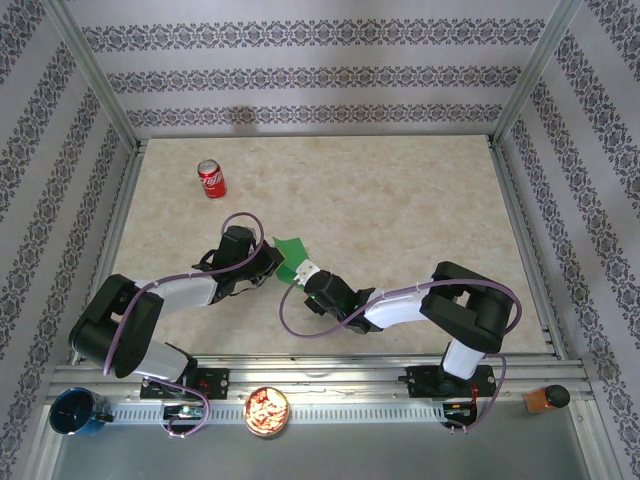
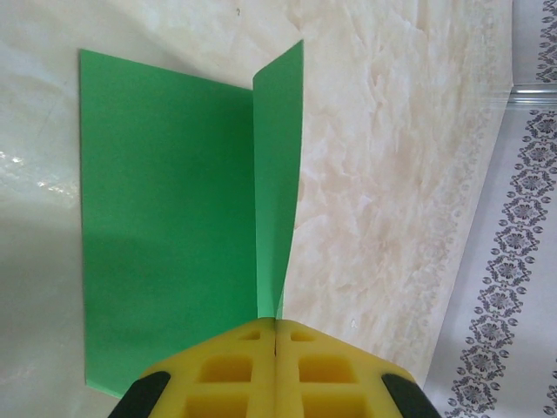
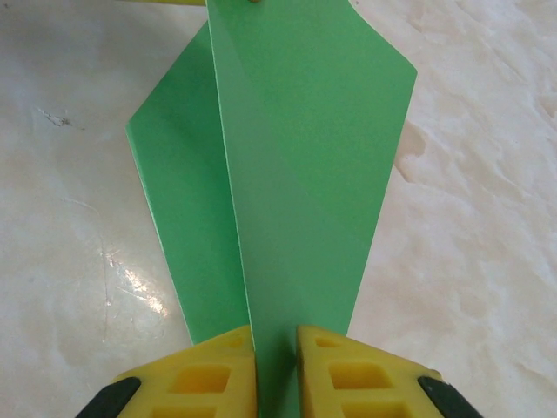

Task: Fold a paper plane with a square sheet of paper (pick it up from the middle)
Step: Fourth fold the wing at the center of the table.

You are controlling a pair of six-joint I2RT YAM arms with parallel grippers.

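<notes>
The square sheet of paper [image 1: 291, 250], bright green and partly folded, sits between my two grippers just left of the table's middle. In the left wrist view one half of the paper [image 2: 165, 218] lies flat while a narrower flap stands upright along a crease. My left gripper [image 2: 276, 324] is shut on the near end of that crease, its yellow fingers pressed together. From the right wrist the paper [image 3: 305, 174] shows a slanted flap over a lower layer. My right gripper [image 3: 277, 335] is narrowly open, with the flap's near end in the gap. Both grippers, left [image 1: 272, 262] and right [image 1: 300, 270], meet at the paper.
A red soda can [image 1: 211, 179] stands upright at the back left. Along the near rail sit a blue cup [image 1: 75, 412], a round tin of snacks [image 1: 266, 411] and a brown object [image 1: 545, 398]. Patterned walls close in the table on three sides.
</notes>
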